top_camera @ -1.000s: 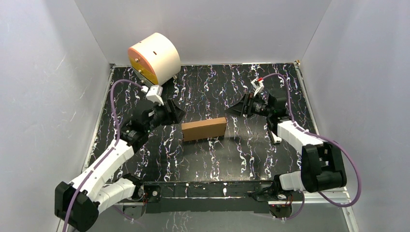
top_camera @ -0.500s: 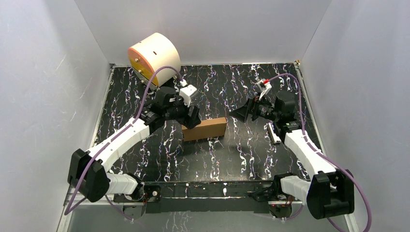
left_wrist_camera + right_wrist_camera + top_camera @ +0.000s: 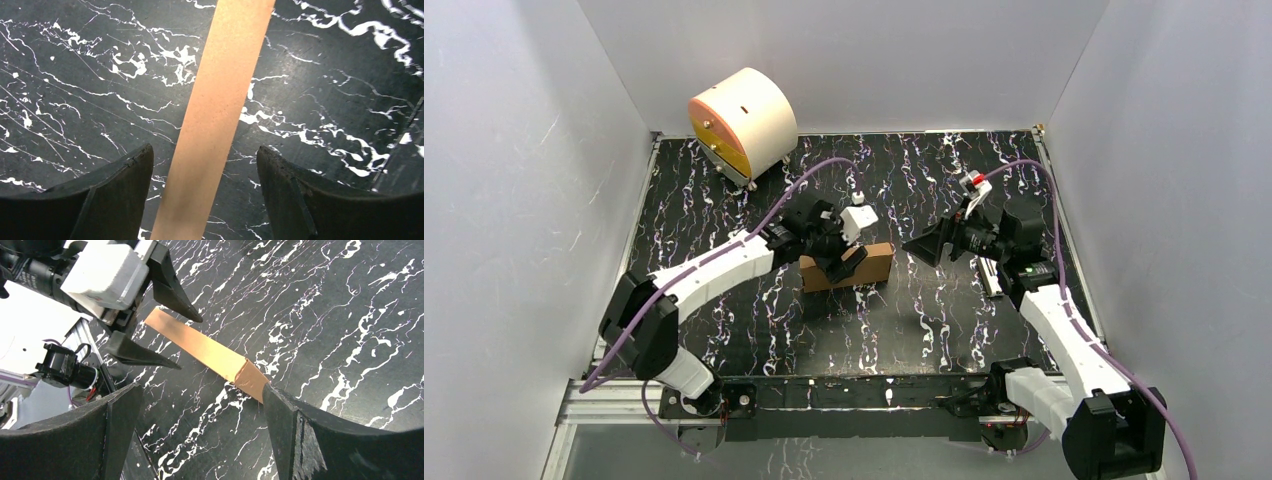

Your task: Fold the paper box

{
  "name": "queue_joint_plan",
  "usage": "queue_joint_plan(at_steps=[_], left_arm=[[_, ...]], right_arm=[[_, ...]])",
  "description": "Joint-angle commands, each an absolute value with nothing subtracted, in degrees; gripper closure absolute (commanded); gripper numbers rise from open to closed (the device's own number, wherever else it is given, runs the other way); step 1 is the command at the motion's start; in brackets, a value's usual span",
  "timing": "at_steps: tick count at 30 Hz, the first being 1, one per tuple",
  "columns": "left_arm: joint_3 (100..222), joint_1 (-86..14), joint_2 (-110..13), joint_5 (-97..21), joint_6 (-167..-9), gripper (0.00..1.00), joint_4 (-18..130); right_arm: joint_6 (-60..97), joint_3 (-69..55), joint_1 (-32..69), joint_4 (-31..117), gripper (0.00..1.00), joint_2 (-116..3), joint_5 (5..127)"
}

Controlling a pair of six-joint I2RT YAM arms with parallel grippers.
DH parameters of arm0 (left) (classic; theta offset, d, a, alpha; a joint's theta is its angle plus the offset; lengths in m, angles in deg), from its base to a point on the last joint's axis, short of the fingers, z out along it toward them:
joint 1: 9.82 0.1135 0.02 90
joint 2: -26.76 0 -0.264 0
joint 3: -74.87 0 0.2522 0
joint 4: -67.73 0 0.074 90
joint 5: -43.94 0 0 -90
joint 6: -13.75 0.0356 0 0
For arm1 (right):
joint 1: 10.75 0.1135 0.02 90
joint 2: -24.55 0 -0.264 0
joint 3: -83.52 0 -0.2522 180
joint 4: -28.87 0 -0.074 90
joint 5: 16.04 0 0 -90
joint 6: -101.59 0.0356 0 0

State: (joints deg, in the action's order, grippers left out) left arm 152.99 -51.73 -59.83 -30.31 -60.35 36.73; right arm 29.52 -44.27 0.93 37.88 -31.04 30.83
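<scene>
The paper box [image 3: 876, 262] is a brown cardboard box standing on its long edge at the middle of the black marbled table. My left gripper [image 3: 837, 262] hangs over its left half, open, one finger on each side of the thin top edge. In the left wrist view the box [image 3: 220, 100] runs as a narrow brown strip between the open fingers of the left gripper [image 3: 204, 149], with gaps on both sides. My right gripper [image 3: 920, 246] is open and empty just right of the box. In the right wrist view the box's near end [image 3: 250, 377] lies beside the right finger [image 3: 290, 425].
A cream cylinder with an orange face [image 3: 744, 122] stands at the back left corner. A small white-and-black bar [image 3: 991, 276] lies under the right arm. Grey walls close the table on three sides, and a metal rail [image 3: 864, 395] runs along the near edge.
My left arm has swung right from beside the box's left end to directly over the box. The right gripper has shifted slightly right and down. The box has not moved.
</scene>
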Motion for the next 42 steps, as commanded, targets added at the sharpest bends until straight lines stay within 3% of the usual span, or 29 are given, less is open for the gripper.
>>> queue_joint_plan(at_steps=[1, 4, 10, 15, 25, 32, 37, 42], left_arm=[[155.7, -53.2, -61.9, -36.5, -55.3, 0.31, 34.9], [155.9, -54.4, -63.4, -40.3, -52.5, 0.41, 34.7], [156.9, -56.7, -63.7, -43.4, -49.1, 0.79, 35.0], [154.3, -57.8, -62.0, -45.3, -42.6, 0.83, 41.1], [141.9, -58.7, -65.1, -59.3, -20.3, 0.83, 68.8], [131.8, -60.5, -68.0, -60.5, -13.5, 0.81, 84.5], [129.7, -62.5, -69.1, -63.5, -15.5, 0.71, 86.0], [129.0, -63.3, -66.8, -65.4, -19.9, 0.48, 84.9]], right_arm=[[26.4, -43.7, 0.7, 39.7, 0.02, -28.5, 31.3], [25.0, -43.7, 0.7, 41.4, 0.01, -27.4, 32.4], [24.1, -44.1, 0.8, 42.5, 0.01, -25.2, 33.6], [22.6, -44.9, 0.8, 45.0, 0.01, -22.4, 35.1], [21.3, -46.7, 0.8, 48.3, 0.01, -12.8, 41.6], [21.6, -47.4, 0.8, 48.4, 0.01, -10.2, 43.6], [21.6, -47.8, 0.8, 48.1, 0.01, -11.2, 42.6], [21.6, -48.3, 0.8, 47.6, 0.02, -11.3, 42.6]])
